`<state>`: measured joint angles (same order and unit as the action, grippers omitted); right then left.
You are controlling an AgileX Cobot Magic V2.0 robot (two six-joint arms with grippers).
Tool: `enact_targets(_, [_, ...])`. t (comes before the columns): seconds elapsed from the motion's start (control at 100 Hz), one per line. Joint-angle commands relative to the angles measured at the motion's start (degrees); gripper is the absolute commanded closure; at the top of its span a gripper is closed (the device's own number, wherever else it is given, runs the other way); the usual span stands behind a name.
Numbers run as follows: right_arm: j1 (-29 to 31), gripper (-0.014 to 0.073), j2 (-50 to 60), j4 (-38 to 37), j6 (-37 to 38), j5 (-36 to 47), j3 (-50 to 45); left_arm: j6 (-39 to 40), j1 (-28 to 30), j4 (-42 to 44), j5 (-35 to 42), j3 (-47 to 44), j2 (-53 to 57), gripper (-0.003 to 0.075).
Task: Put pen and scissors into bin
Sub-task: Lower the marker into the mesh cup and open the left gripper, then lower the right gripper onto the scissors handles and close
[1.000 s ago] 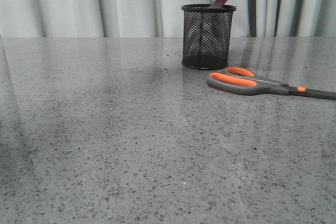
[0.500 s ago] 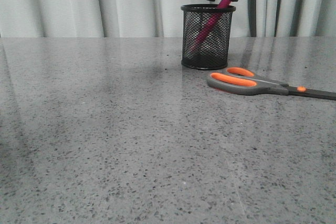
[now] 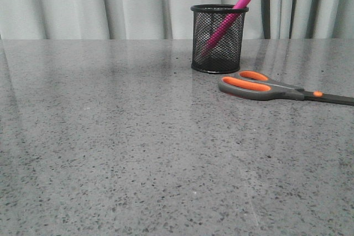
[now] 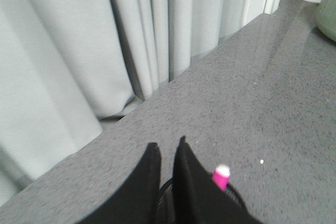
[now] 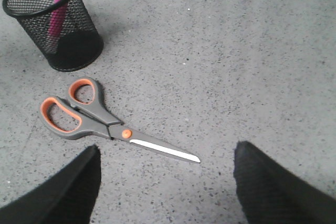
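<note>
Out front on the desk (image 3: 110, 136) I see the pen (image 3: 225, 22) leaning inside the bin (image 3: 218, 38) with the scissors (image 3: 276, 89) lying beside it, my left claw (image 4: 167, 153) nearly closed on nothing above the rim, my right claw (image 5: 165, 182) spread wide over the scissors.

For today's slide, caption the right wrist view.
Pen stands in the bin; scissors lie beside it, open right pincer above.

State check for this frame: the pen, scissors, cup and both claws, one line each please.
pen: inside the cup, leaning, capped end above the rim.
scissors: blades closed, flat on the table, beside the cup, outside it.
cup: upright on the table.
left claw: nearly shut, empty, above the cup.
right claw: open, empty, above the scissors.
</note>
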<state>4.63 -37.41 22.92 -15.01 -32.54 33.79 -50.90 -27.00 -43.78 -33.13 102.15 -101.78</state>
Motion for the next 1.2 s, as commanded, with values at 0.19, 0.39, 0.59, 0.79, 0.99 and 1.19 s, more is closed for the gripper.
enact_targets(0.19, [0.09, 0.0110, -7.20, 3.58, -7.63, -2.39, 6.57, 3.32, 9.91, -1.44, -7.27, -0.52, 12.20, 0.0740])
enact_targets(0.39, [-3.62, 0.0110, -18.20, 5.05, -15.03, -10.22, 14.67, 2.95, 13.32, -0.99, -1.86, -12.97, 22.78, 0.0740])
enact_targets(0.59, [-8.59, 0.0109, -29.16, 3.72, -19.87, -14.85, 23.23, 0.04, 15.54, -1.24, 12.34, -32.08, 36.91, 0.0739])
enact_targets(0.79, [-13.55, 0.0109, -39.53, -5.30, -22.44, -19.44, 30.50, 0.04, 17.00, -1.24, 21.91, -48.25, 49.09, 0.0739])
enact_targets(0.99, [-17.63, 0.0109, -46.63, -8.99, -29.55, -21.81, 34.88, 0.04, 17.57, -1.24, 22.22, -57.09, 56.83, 0.0739])
enact_targets(1.19, [-18.45, 0.0110, -51.55, -9.76, -31.10, -21.81, 37.55, 0.04, 17.57, -1.90, 21.47, -59.50, 59.38, 0.0739])
